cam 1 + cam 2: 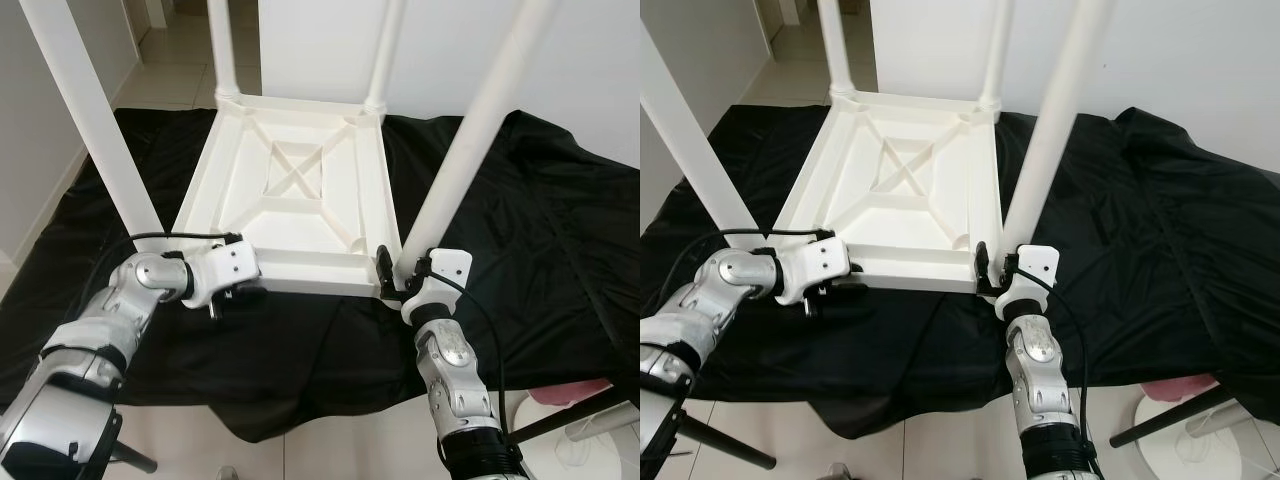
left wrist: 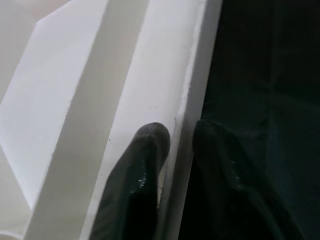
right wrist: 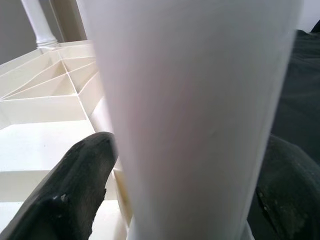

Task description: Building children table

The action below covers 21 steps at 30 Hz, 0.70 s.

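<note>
Seemingly (blurred) right end effector point(image 1: 992, 268) grips leg point(image 1: 1050, 135)

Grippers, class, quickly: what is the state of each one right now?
Left gripper: shut on the table frame's near rim.
Right gripper: shut on the near right table leg.

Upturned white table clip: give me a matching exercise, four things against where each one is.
Things:
1. left gripper
2. right gripper
3. black cloth
4. pink item

Places:
A. spread under the upturned table
B. on the table's near edge
C. by the near right table leg
D. at the cloth's near right edge

Pairs: 1-B, 2-C, 3-A, 4-D
</note>
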Available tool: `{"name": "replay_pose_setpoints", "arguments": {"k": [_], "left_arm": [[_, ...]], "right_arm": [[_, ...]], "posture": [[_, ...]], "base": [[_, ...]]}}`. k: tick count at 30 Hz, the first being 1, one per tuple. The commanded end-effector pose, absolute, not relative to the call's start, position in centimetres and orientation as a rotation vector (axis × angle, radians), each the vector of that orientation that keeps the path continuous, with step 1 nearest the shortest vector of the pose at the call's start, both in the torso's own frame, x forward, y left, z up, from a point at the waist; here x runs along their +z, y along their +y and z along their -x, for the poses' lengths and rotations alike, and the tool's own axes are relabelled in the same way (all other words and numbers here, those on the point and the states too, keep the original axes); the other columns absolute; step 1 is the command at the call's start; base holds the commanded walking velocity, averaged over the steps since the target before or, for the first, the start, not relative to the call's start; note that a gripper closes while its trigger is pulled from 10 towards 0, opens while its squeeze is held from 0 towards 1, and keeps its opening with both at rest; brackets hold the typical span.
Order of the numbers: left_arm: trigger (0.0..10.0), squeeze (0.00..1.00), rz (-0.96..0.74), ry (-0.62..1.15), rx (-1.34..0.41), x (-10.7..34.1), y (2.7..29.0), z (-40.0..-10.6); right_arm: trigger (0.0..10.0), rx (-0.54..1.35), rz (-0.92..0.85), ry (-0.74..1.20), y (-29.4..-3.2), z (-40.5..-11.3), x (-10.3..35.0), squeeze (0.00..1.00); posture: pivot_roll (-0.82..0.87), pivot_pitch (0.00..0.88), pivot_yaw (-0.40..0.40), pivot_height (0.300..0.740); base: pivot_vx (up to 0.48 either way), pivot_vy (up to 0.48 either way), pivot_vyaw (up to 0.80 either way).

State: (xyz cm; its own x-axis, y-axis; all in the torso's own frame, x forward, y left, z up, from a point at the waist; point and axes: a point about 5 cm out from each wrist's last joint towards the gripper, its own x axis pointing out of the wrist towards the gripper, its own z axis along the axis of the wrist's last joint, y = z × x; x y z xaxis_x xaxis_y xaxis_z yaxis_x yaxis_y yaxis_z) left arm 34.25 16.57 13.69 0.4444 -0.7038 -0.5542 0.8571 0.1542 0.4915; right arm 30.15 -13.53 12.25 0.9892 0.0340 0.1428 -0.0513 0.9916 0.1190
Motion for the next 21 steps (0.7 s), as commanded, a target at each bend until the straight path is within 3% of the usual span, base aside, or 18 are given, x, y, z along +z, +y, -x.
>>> {"name": "replay_pose_setpoints", "arguments": {"k": [1,2,3,5,6,7,8,11,12,18,19,21], "left_arm": [[0.0,0.00,-0.850,0.317,-1.124,11.7,18.0,-33.3],[0.0,0.00,-0.850,0.317,-1.124,11.7,18.0,-33.3],[0.9,0.00,-0.858,0.327,-1.136,11.4,18.3,-32.9],[1.2,0.00,-0.867,0.337,-1.155,11.1,18.6,-32.5],[2.0,0.00,-0.872,0.347,-1.175,10.7,18.9,-31.9],[2.0,0.00,-0.872,0.347,-1.175,10.7,18.9,-31.9],[1.3,0.00,-0.874,0.354,-1.196,10.4,19.2,-31.5],[1.9,0.00,-0.866,0.366,-1.216,10.1,19.5,-30.9],[0.7,0.00,-0.859,0.373,-1.228,9.9,19.7,-30.5],[1.1,0.00,-0.824,0.379,-1.248,9.8,20.1,-29.5],[0.1,0.00,-0.806,0.383,-1.251,9.8,20.2,-29.2],[0.0,0.00,-0.794,0.386,-1.253,9.7,20.4,-28.8]], "right_arm": [[10.0,0.038,-0.120,-0.119,-13.6,-30.1,11.9,0.00],[10.0,0.038,-0.120,-0.119,-13.6,-30.1,11.9,0.00],[10.0,0.039,-0.119,-0.117,-13.6,-30.2,11.8,0.00],[10.0,0.040,-0.117,-0.115,-13.6,-30.3,11.8,0.00],[10.0,0.042,-0.115,-0.112,-13.6,-30.4,11.8,0.00],[10.0,0.042,-0.115,-0.112,-13.6,-30.4,11.8,0.00],[10.0,0.043,-0.115,-0.110,-13.6,-30.4,11.8,0.00],[10.0,0.047,-0.115,-0.109,-13.5,-30.5,11.8,0.00],[10.0,0.053,-0.115,-0.109,-13.4,-30.5,11.8,0.00],[10.0,0.087,-0.109,-0.105,-13.1,-30.7,11.9,0.00],[10.0,0.121,-0.104,-0.100,-12.8,-30.8,11.9,0.00],[10.0,0.157,-0.095,-0.102,-12.5,-31.0,12.0,0.00]], "posture": [[0.06,0.083,-0.036,0.740],[0.06,0.083,-0.036,0.740],[0.06,0.086,-0.038,0.740],[0.07,0.095,-0.043,0.740],[0.07,0.100,-0.045,0.740],[0.07,0.100,-0.045,0.740],[0.07,0.101,-0.046,0.740],[0.07,0.105,-0.047,0.740],[0.08,0.107,-0.048,0.740],[0.08,0.112,-0.050,0.740],[0.08,0.114,-0.050,0.740],[0.07,0.115,-0.050,0.740]], "base": [[0.000,0.000,0.00],[0.000,0.000,0.00],[0.000,0.000,0.00],[0.000,0.000,0.00],[0.000,0.000,0.00],[0.000,0.000,0.00],[0.000,0.000,0.00],[0.000,0.000,0.00],[0.000,0.000,0.00],[0.000,0.000,0.00],[0.000,0.000,0.00],[0.000,0.000,0.00]]}}
